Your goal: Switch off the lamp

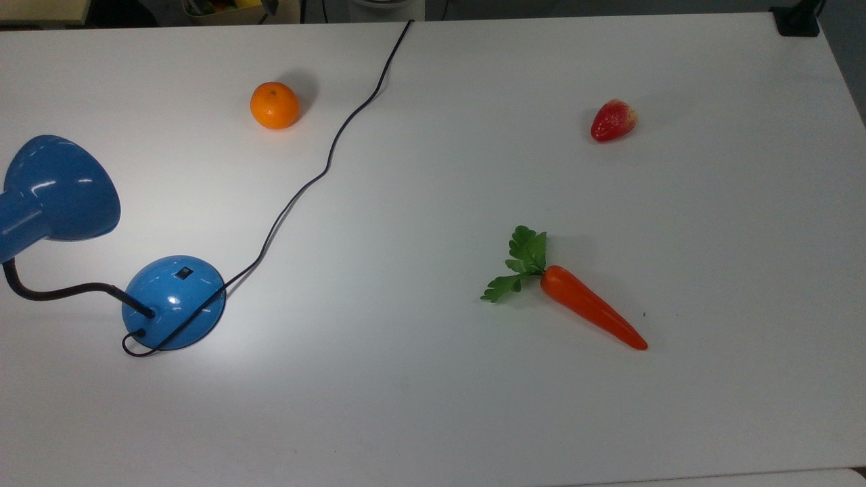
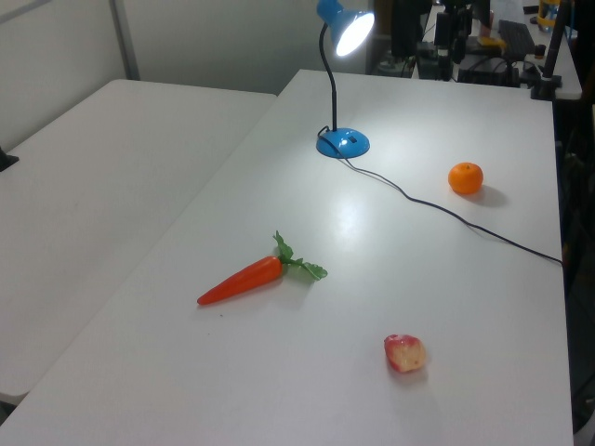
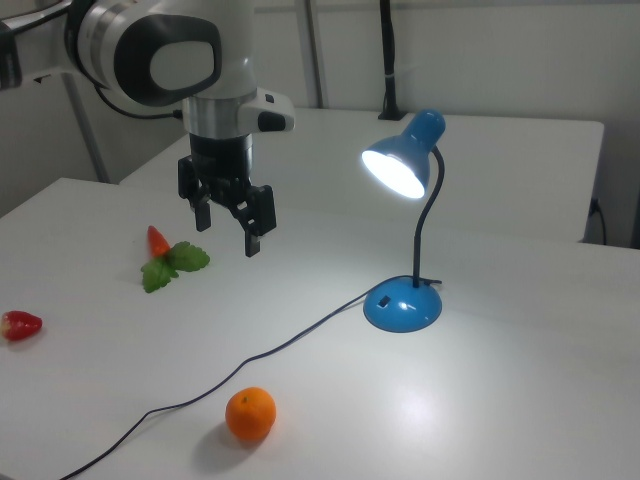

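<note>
The blue lamp stands lit on the white table. Its domed base [image 1: 174, 302] sits at the top view's left, with a small black switch [image 1: 183, 273] on top and the shade [image 1: 57, 187] above it. In the left view the base [image 2: 342, 142] is at the far end and the shade [image 2: 346, 26] glows. In the right view the shade [image 3: 402, 160] shines down over the base [image 3: 402, 305] and its switch [image 3: 383, 299]. My gripper [image 3: 226, 231] hangs open in the air, well to the right view's left of the lamp, holding nothing.
A black cord [image 1: 318, 176] runs from the lamp base across the table to its far edge. An orange [image 1: 275, 105] lies near it. A toy carrot [image 1: 582, 304] and a strawberry [image 1: 613, 120] lie on the top view's right half.
</note>
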Controlling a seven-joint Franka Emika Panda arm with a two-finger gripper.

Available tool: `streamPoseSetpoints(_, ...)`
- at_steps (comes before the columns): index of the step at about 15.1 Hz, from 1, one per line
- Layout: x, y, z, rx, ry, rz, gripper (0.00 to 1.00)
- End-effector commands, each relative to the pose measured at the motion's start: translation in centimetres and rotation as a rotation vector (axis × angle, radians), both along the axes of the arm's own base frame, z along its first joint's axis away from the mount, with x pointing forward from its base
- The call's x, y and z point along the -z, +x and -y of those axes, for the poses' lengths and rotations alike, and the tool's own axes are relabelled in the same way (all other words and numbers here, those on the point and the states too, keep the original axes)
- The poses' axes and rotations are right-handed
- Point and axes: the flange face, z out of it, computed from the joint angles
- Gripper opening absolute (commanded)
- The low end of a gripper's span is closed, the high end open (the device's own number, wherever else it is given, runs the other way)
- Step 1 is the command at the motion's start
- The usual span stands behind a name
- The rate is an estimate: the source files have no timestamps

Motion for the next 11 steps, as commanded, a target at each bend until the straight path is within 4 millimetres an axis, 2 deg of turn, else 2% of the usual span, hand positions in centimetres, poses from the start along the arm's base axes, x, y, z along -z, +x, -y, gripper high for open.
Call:
streamPoseSetpoints(1, -0.58, -0.84, 0.46, -0.018, -0.003, -0.007, 1.00)
streamPoseSetpoints(3, -0.60, -0.82, 0.46, -0.018, -0.003, -0.005, 0.98)
streamPoseSetpoints(4, -0.60, -0.82, 0.46, -0.018, -0.003, -0.005, 0.89)
streamPoseSetpoints(6, -0.61, -0.81, 0.47, -0.018, -0.004, -0.004, 0.64)
streamPoseSetpoints(7, -0.60, -0.82, 0.45, -0.017, -0.002, -0.005, 0.47)
streamPoseSetpoints(9, -0.55, -0.79, 0.46, -0.009, -0.003, -0.005, 0.32)
streamPoseSetpoints(11, -0.54, -0.67, 0.55, -0.003, -0.004, 0.003, 0.25)
